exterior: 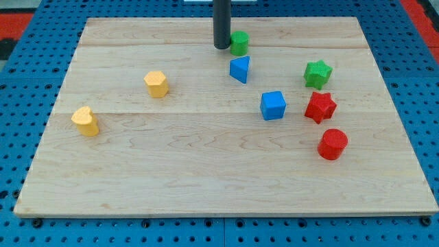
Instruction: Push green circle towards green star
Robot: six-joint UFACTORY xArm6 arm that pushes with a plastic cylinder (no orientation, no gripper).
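My tip [222,46] touches the green circle [239,43] on its view-left side. The green star [317,73] lies further right and lower (the end effector is a bare rod, holding nothing).

Board [206,171]: pale wood, fine grain running left to right, faint seams between planks.
Rod: dark grey, almost black, plain; my tip [222,46] the same dark shade.
Green circle [239,43]: bright green.
Green star [317,73]: same bright green.
Blue triangle [240,69]: mid blue.
Blue cube [273,106]: mid blue.
Red star [320,107]: strong red.
Red cylinder [333,144]: strong red.
Yellow blocks, one far [157,84], one at the left [86,121]: warm yellow-orange.
Surround [27,75]: blue, dotted with rows of dark holes; red patches at the far corners.
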